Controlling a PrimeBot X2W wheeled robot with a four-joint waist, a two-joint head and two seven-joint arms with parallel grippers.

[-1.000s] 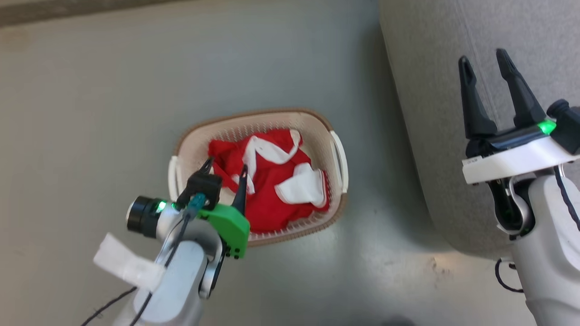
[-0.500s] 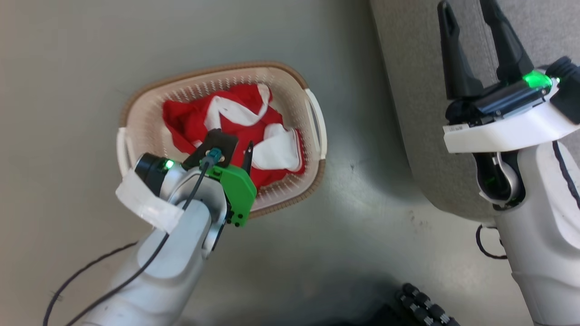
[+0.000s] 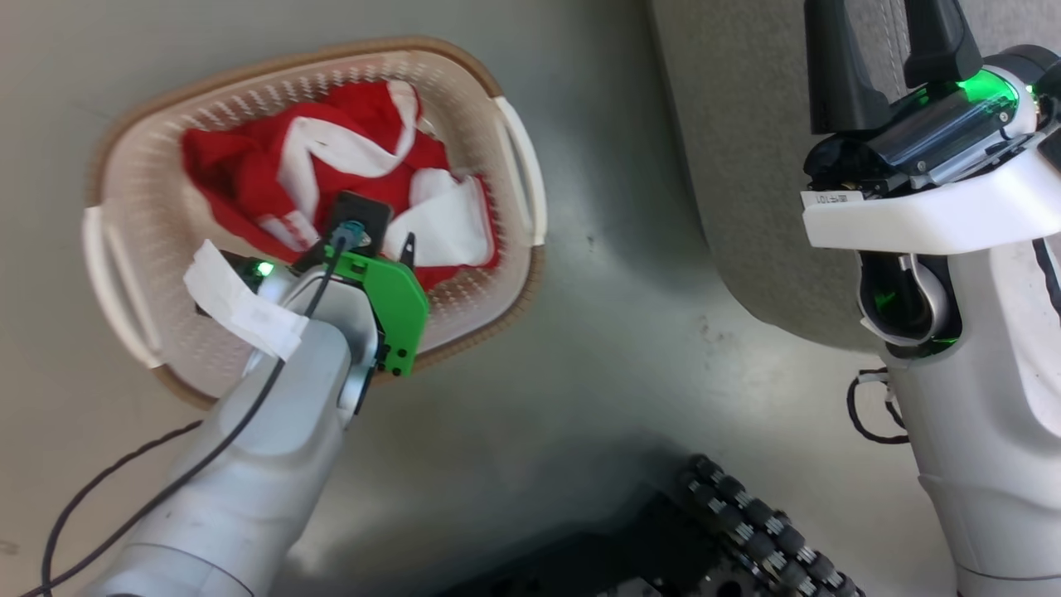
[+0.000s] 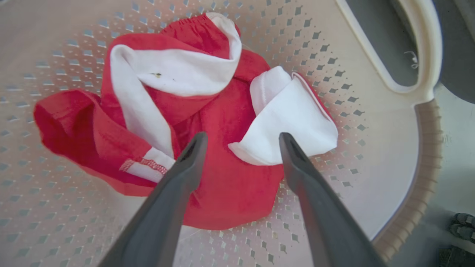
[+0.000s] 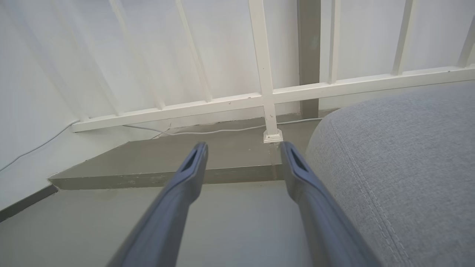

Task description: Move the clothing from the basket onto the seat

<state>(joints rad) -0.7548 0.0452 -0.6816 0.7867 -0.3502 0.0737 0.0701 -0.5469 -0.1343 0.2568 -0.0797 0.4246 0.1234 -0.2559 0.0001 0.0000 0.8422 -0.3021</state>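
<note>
Left tool (image 4: 241, 138), jaws wide, hangs nearer, just above the clothing (image 4: 222, 122) heaped in the basket (image 3: 515, 170); right tool (image 5: 243, 147), wide and empty, stands by the seat (image 5: 389, 167).

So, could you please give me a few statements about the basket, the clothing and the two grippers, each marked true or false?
1. The red and white clothing lies inside the cream basket. True.
2. The left gripper is shut on the clothing. False: its fingers stand apart over the clothing and are closed on nothing.
3. The right gripper is open and holds nothing. True.
4. The basket stands on the grey seat. False: it stands on the floor, beside the seat.
5. The right gripper is reaching into the basket. False: it is over by the seat, away from the basket.
</note>
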